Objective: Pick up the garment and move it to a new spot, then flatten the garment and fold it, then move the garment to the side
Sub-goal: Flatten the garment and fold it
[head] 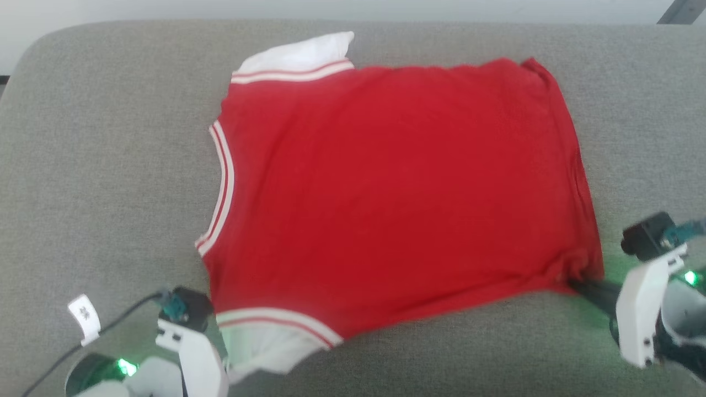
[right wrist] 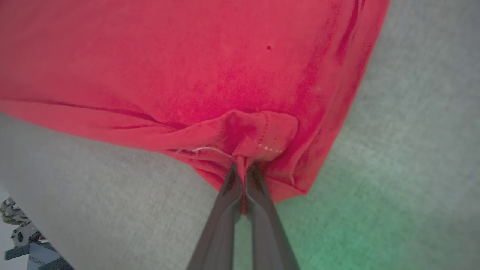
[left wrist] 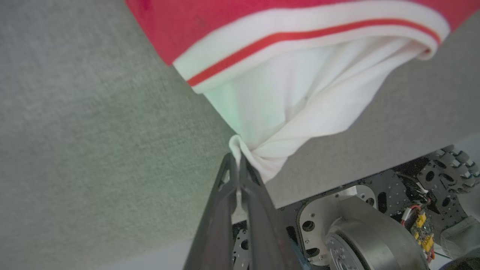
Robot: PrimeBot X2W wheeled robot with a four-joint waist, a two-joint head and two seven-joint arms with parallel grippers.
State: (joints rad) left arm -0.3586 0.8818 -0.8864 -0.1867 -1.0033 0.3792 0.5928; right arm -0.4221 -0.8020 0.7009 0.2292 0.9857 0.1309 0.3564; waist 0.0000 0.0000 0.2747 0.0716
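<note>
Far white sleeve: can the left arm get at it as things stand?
Probably not yet: the left gripper is shut on the near sleeve, and the far sleeve lies beyond the far edge of the garment. Nothing else blocks the way.

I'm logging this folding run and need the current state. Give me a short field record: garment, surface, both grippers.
garment: red shirt, spread out, plain side up, neckline toward the robot's left
surface: grey padded surface, under the garment
left gripper: shut on the tip of the near white sleeve
right gripper: shut on the red hem corner
far sleeve: white, lying free on the pad
</note>
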